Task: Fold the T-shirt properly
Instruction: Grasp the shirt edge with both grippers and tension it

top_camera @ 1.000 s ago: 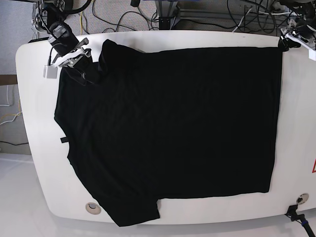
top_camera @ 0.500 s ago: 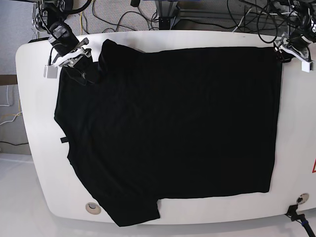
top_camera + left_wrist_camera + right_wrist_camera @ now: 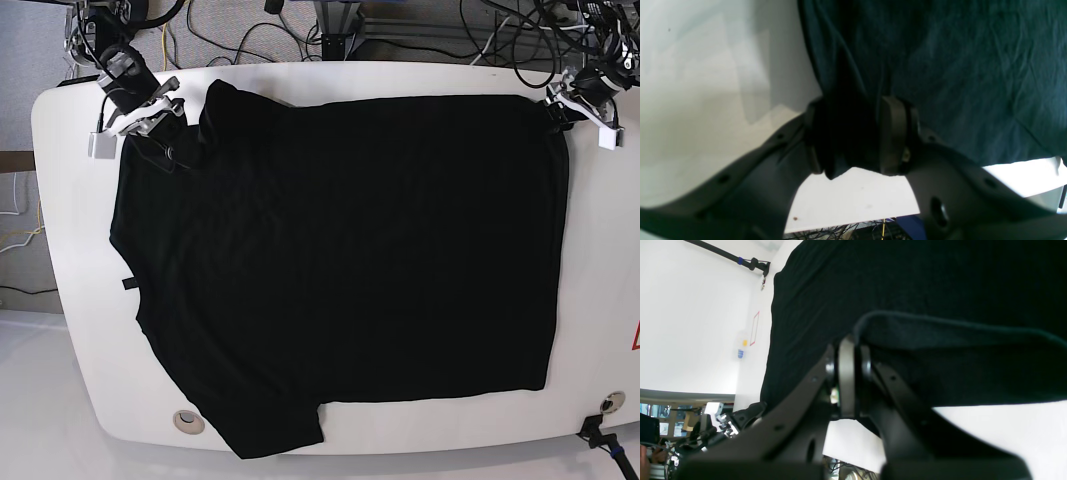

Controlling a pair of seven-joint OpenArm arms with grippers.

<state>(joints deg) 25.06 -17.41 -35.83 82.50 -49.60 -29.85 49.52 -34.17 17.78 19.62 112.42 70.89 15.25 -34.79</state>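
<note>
The right gripper pinches one corner and the left gripper [image 3: 850,133] is closing on another corner of the T-shirt [image 3: 340,260], which lies flat with 0 folds made yet.

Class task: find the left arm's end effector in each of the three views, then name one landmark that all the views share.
Base: left end effector, top right, at the shirt corner.
Left wrist: centre, straddling bunched hem.
Right wrist: lower left, far off.
Shared landmark: plain black cloth T-shirt on the white table.
</note>
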